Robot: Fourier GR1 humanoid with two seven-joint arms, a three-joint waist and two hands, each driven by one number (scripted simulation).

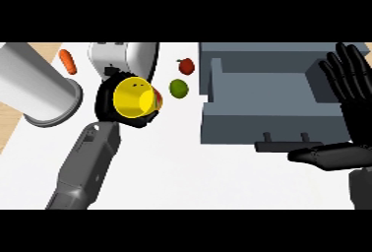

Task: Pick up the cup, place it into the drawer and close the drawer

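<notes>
Two containers worth talking about here, plus a big white cylinder (33, 83) standing upright at the far left, and I can't tell what it is. Just right of it, near the top, sits a small orange carrot-looking thing (68, 61), and next to that some white appliance (120, 53). Right below the appliance is the cup (133, 96): yellow, tipped so its mouth faces the camera, and the inside just shows plain yellow. The left hand (105, 101) is curled right round it, black fingers wrapping the outside on the left and underneath, with the grey forearm (85, 165) running down to the lower edge. So the cup is in that hand, left of the drawer, though I can't tell if it's lifted off the white counter (189, 167). A green round fruit (178, 88) sits just right of the cup, with a red one (187, 66) further up. Then the grey drawer (247, 128), standing open, and all I see inside is its own grey floor. Its dark handle (285, 144) sticks out at the front. The right hand (352, 103) shows at the right edge by the drawer's right side, fingers straight and pointing up, thumb out toward the handle
</notes>
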